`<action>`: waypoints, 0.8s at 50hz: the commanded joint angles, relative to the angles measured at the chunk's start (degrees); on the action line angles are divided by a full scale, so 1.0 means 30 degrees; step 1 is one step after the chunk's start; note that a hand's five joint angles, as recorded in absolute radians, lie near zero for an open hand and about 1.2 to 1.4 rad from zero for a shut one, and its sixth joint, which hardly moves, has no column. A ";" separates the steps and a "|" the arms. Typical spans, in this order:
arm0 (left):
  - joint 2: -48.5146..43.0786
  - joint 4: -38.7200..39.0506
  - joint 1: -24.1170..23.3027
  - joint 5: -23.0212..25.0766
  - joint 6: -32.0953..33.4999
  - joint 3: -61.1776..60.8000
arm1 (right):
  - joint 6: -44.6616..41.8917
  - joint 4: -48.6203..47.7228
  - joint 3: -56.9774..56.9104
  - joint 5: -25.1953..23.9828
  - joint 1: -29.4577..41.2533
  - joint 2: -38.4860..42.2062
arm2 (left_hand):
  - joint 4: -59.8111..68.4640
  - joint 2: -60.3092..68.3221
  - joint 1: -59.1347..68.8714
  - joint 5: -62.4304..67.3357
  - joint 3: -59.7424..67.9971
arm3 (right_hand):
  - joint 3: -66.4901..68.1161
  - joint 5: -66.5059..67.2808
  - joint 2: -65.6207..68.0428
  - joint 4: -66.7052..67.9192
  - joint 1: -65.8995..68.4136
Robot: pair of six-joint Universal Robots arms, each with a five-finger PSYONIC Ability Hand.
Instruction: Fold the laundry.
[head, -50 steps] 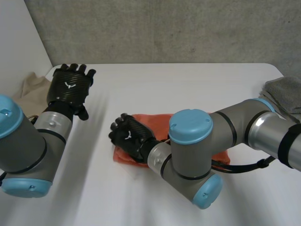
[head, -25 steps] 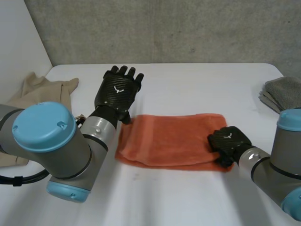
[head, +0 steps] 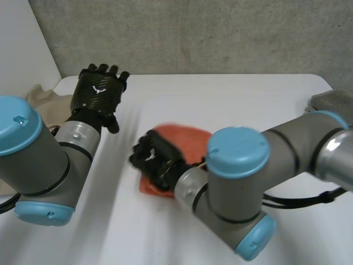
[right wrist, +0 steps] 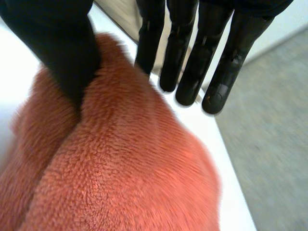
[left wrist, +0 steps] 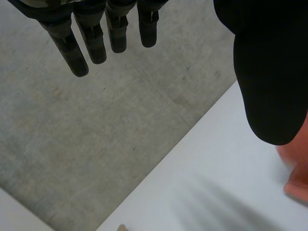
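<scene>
Leftmost, off to the outer side of the left hand's fingers: crumpled beige cloth (head: 41, 95), at the edge of the white table (head: 231, 94).

Next, left hand (head: 99, 91), held up above the table at the end of its grey arm (head: 38, 160), back of the hand toward the head camera. From the left wrist: fingers (left wrist: 82, 48) straight, side by side with small gaps, and thumb (left wrist: 269, 72) set wide apart from them. Nothing between thumb and fingers, nothing touched. Beyond the fingertips, grey wall and the bare far edge of the table. Just past the thumb tip, a sliver of the orange towel (left wrist: 296, 168), well clear of the fingers.

Further right, near the middle of the table: same orange towel, bunched into a thick mound, with its left end under the right hand (head: 155, 159). Right arm (head: 265, 165) stretched across the front of the table from the right side, hiding the towel's right part.

From the right wrist: thumb (right wrist: 62, 48) sunk into a crease of the fuzzy orange cloth. Fingers (right wrist: 192, 53) straight, close together, on the far side of the mound. Cloth gathered up between thumb and fingers and against the palm, so pinched there rather than merely lying under the hand. Fingertips clear of the cloth, out past its rounded edge, with a strip of white table beyond them.

Rightmost, well apart from the fingers of either hand: grey towel (head: 331, 100), at the table's right edge.
</scene>
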 commanded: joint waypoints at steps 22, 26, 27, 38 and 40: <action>-0.4896 -0.3911 -0.3640 0.0886 -0.4335 0.3443 | 1.3743 0.3160 0.0723 0.2231 -0.5297 -0.1099 | -0.0161 -0.0118 0.0148 -0.0495 -0.0264 | -1.3066 -1.3196 -1.2617 -1.3160 -0.9973; -0.5014 -0.5028 -0.3669 0.0769 -0.4247 0.3443 | 1.3919 0.3835 0.0195 0.2173 -0.5238 -0.0571 | -0.0104 -0.0062 0.0204 -0.0439 -0.0208 | -1.3066 -1.3196 -1.2617 -1.3160 -0.9973; -0.5043 -0.5176 -0.3669 0.0739 -0.4247 0.3443 | 1.3920 0.3864 0.0136 0.2144 -0.5209 -0.0541 | -0.0104 -0.0062 0.0204 -0.0439 -0.0208 | -1.3066 -1.3196 -1.2617 -1.3160 -0.9973; -0.5893 -0.5676 -0.3377 -0.0253 -0.1618 0.3589 | 1.3539 0.3953 -0.0947 0.2202 -0.5092 0.0863 | 0.0120 0.0163 0.0428 -0.0215 0.0016 | -1.3066 -1.3196 -1.2617 -1.3160 -0.9973; -0.5980 -0.5617 -0.3260 -0.0723 -0.0735 0.3677 | 1.3190 0.3982 -0.1181 0.2260 -0.5092 0.1360 | 0.0064 0.0107 0.0373 -0.0271 -0.0039 | -1.3066 -1.3196 -1.2617 -1.3160 -0.9973</action>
